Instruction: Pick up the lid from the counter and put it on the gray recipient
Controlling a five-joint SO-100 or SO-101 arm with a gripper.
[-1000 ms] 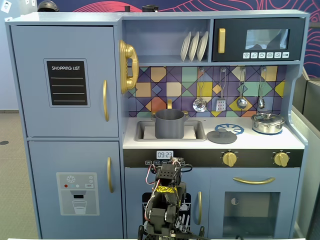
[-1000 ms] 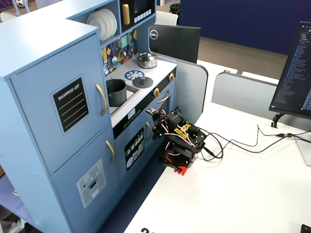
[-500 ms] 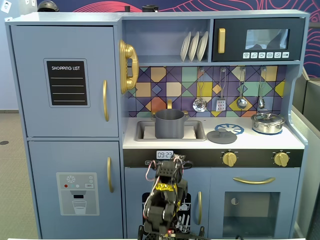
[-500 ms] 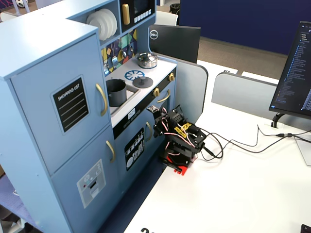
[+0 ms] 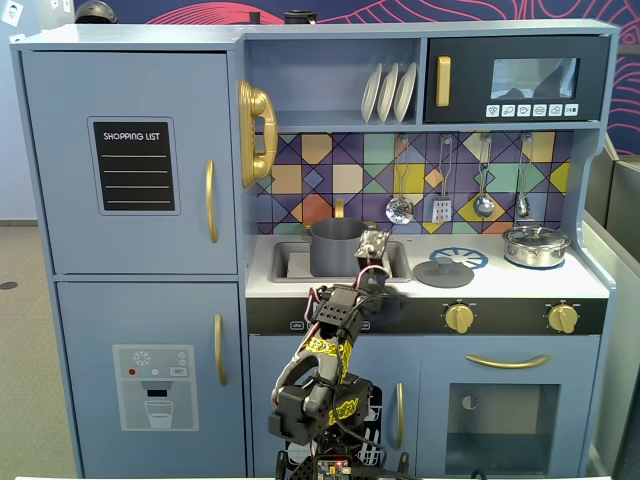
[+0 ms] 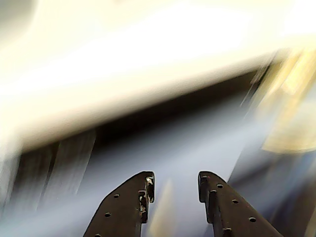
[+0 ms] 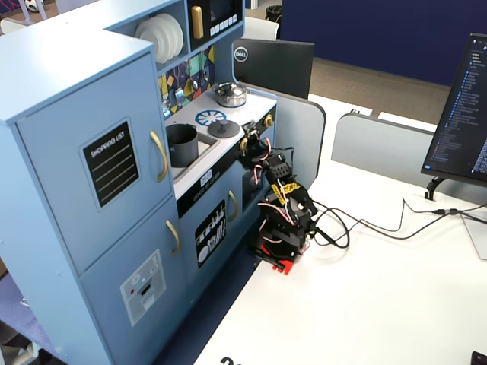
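Note:
The lid (image 5: pixel 443 273) is a flat dark-gray disc with a small knob. It lies on the white counter to the right of the sink, and also shows in a fixed view (image 7: pixel 221 129). The gray recipient (image 5: pixel 335 247) is a matte dark-gray pot standing in the sink, seen in both fixed views (image 7: pixel 181 144). My gripper (image 5: pixel 373 243) is raised at the counter's front edge, between pot and lid in that view, and touches neither. The other fixed view shows it (image 7: pixel 248 140) just right of the lid. In the blurred wrist view the gripper (image 6: pixel 176 182) is open and empty.
A shiny silver pot (image 5: pixel 536 245) with its own lid stands at the counter's right end. Utensils (image 5: pixel 400 208) hang on the tiled back wall above the counter. Gold knobs (image 5: pixel 459 317) stick out below the counter edge. A monitor (image 7: pixel 464 114) and cables (image 7: pixel 365 224) are on the white table.

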